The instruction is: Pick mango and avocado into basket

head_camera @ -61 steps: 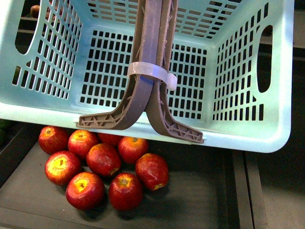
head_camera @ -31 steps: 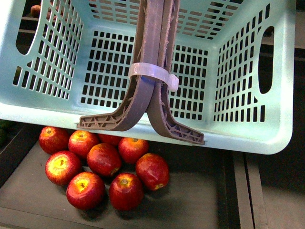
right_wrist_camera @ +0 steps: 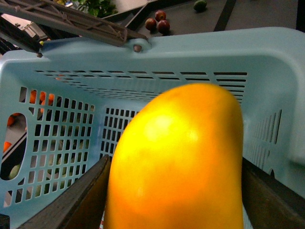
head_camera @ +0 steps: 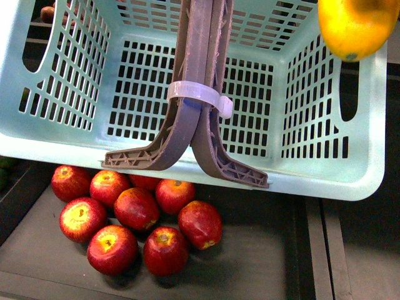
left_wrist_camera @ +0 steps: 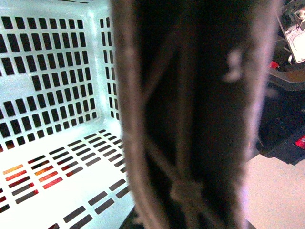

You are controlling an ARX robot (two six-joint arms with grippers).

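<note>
- Teal plastic, slotted in a lattice, fills most of the front view: the basket (head_camera: 325,178) sits close to the camera with nothing lying on its floor.
- Two brown-grey handles (head_camera: 203,56) stand upright together at the near rim, bound by a white zip tie (head_camera: 199,95). Their feet splay apart where they meet the rim.
- The mango (head_camera: 355,24), yellow shading to orange, hangs at the upper right of the front view, over the basket's right-hand wall and cut off by the top edge. It rests on nothing.
- In the right wrist view the mango (right_wrist_camera: 176,157) looms large, with the basket's open inside behind it.
- The right gripper (right_wrist_camera: 176,198) is pinching the mango. Its dark fingers (right_wrist_camera: 86,198) press against the fruit from either side.
- The left wrist view is mostly taken up by one handle (left_wrist_camera: 190,119), dark and blurred, very near the lens. Beside it show the basket's pale wall and floor (left_wrist_camera: 47,71).
- Only the left gripper's dark fingertips show, at the bottom edge on either side of the handle, so I cannot tell whether it is spread or closed.
- A cluster of red apples (head_camera: 136,209) lies touching one another on the dark grey counter (head_camera: 262,262), just below the basket's near rim.
</note>
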